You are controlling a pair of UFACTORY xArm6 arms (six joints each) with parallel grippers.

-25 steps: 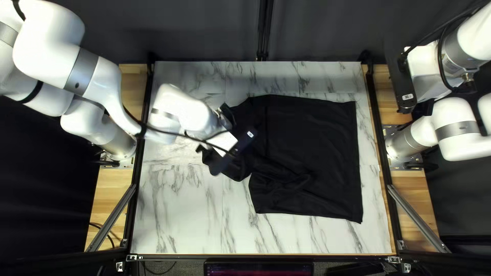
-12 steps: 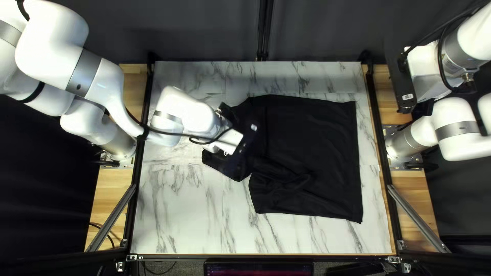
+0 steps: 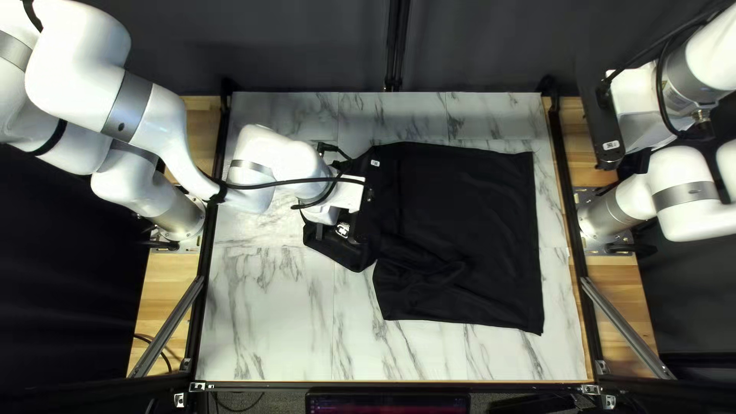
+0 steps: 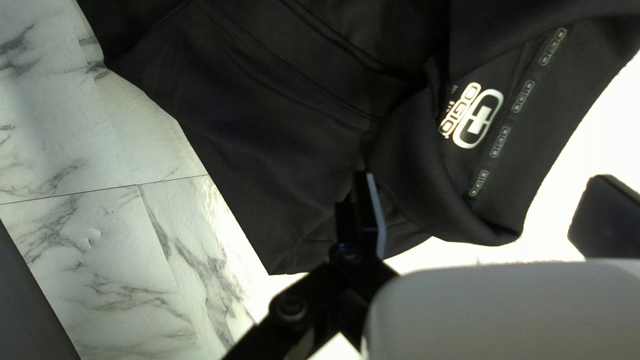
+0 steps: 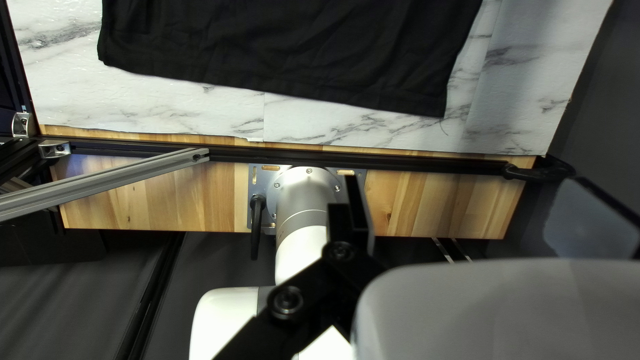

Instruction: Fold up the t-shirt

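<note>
Closest to the work, your left tool (image 4: 483, 179) has just swung round over the neck end of the T-shirt (image 3: 475, 215): half a second ago it sat slantwise across that end, and now its broad side runs nearly straight from the near side of the counter (image 3: 276, 322) toward the far side. That turn has uncovered the collar (image 4: 427, 180) and the pale label (image 4: 478, 119) inside it, which you could barely see from above in the earlier frames. Its jaws stand wide apart with nothing pinched, one over the dark cloth beside the collar, the other past it on the bare side. For the task, I'd read this as lining up for a grasp at the neck or shoulder, so the next move probably calls for lowering and closing on an edge; watch that you don't catch several layers at once. A little farther from the tool, the rumpled cloth (image 3: 429, 268) on the near side hasn't shifted, and the body beyond lies spread toward the right of the top left view, its hem (image 3: 538, 253) just where it was. Folding looks barely begun. Farthest off, your right tool (image 5: 467, 180) is parked as before, clear of the shirt, spread and empty.
</note>
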